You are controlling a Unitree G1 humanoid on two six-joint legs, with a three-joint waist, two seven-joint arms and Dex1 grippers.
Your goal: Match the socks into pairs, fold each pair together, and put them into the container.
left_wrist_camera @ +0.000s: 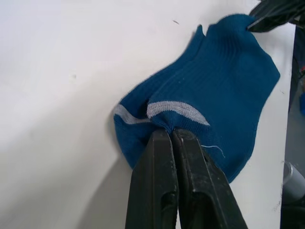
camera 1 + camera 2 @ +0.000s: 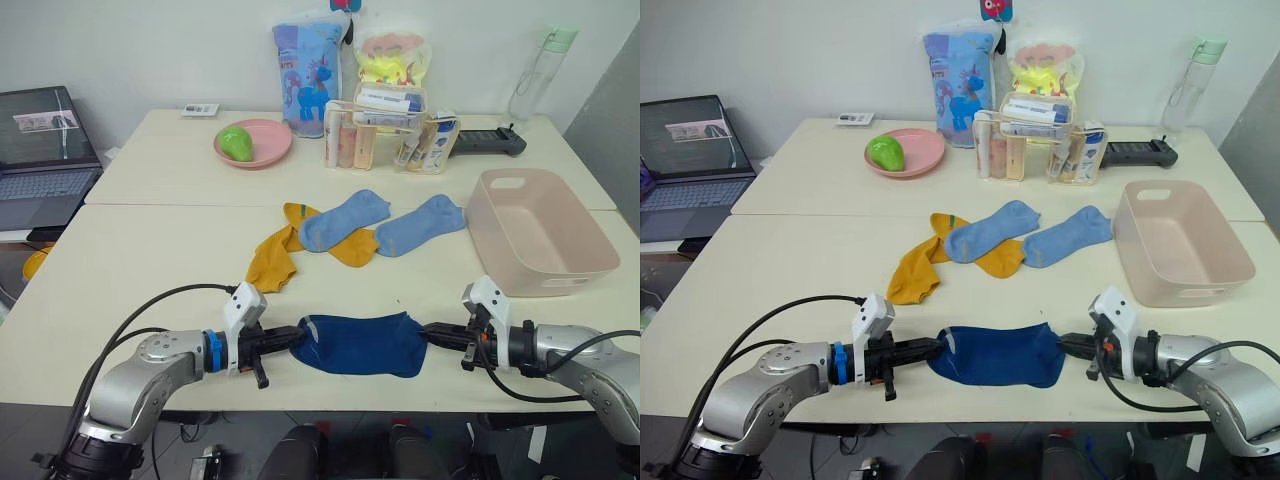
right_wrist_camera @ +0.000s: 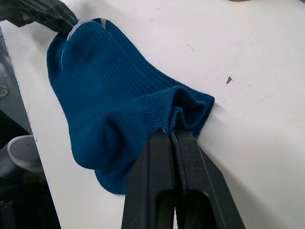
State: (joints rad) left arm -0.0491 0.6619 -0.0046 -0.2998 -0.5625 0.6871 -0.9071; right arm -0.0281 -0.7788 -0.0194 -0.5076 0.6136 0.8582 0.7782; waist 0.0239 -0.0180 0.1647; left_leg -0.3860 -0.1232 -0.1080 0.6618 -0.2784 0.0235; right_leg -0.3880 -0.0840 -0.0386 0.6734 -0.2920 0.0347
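Left eye view: navy pair (image 2: 362, 344) stretched flat near the table's (image 2: 150, 270) front edge, one sock stacked on the other. Left gripper (image 2: 293, 338) pinched closed on the toe end with the grey stripe, fingers (image 1: 167, 162) pressed together over the fabric. Right gripper (image 2: 428, 334) likewise clamped tight on the cuff end, fingers (image 3: 172, 157) meeting with the knit bunched between them. Little table left between the navy pair and the front edge.

Further back, mid-table: two mustard socks (image 2: 283, 250) lying crossed, with one light blue sock (image 2: 344, 220) draped over them and touching. Second light blue sock (image 2: 420, 224) just beside on the right, its toe meeting the yellow one. Bare strip of tabletop between this cluster and the navy pair.

Pink container (image 2: 538, 233) to the right near the table's right edge, upright, nothing inside, handle cutout on the far wall. Open surface between its near wall and the right gripper.

Along the back: pink plate (image 2: 254, 143) with a green item on it, clear organiser (image 2: 388, 128) of bottles, a water bottle (image 2: 537, 74), a laptop (image 2: 45, 160) off to the left on its own surface.
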